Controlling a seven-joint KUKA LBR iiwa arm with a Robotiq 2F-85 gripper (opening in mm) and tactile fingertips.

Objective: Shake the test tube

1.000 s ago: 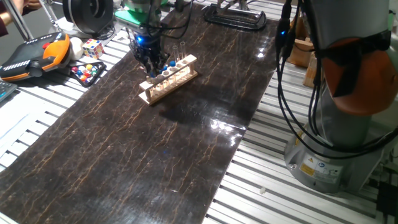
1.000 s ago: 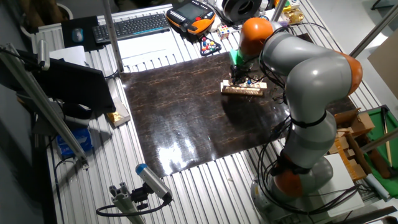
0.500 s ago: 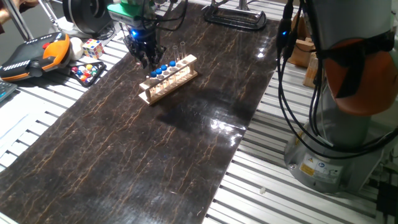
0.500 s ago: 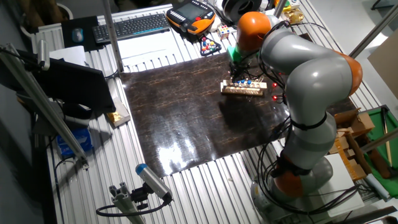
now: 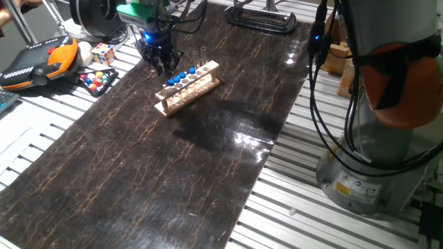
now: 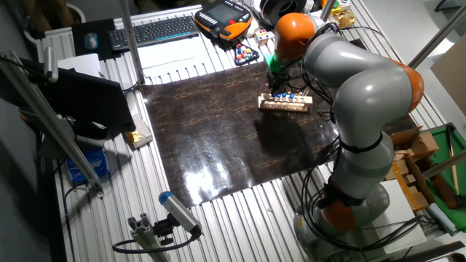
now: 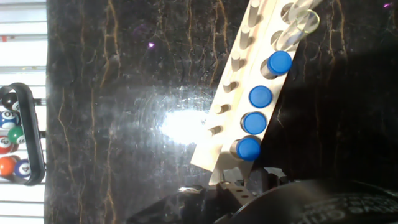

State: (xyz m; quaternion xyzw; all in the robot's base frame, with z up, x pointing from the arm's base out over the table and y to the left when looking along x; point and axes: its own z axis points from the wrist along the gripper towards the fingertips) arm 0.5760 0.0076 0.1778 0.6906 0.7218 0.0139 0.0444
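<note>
From my station I see the gripper [image 5: 160, 63] hanging above the dark mat [image 5: 173, 159], just beside the end of the wooden rack [image 5: 188, 88] and holding nothing; its fingers point down, but whether they are spread or pressed together I cannot tell. In the hand view I count four blue-capped tubes standing in a row in the rack [image 7: 233, 93], and the test tube [image 7: 249, 149] nearest the hand sits upright in the end hole. Beyond them stand two taller clear tubes [image 7: 297, 23] without caps. Off the mat's edge lies one tray of coloured balls [image 7: 18, 137], and one small colour cube [image 5: 103, 53] sits near it.
</note>
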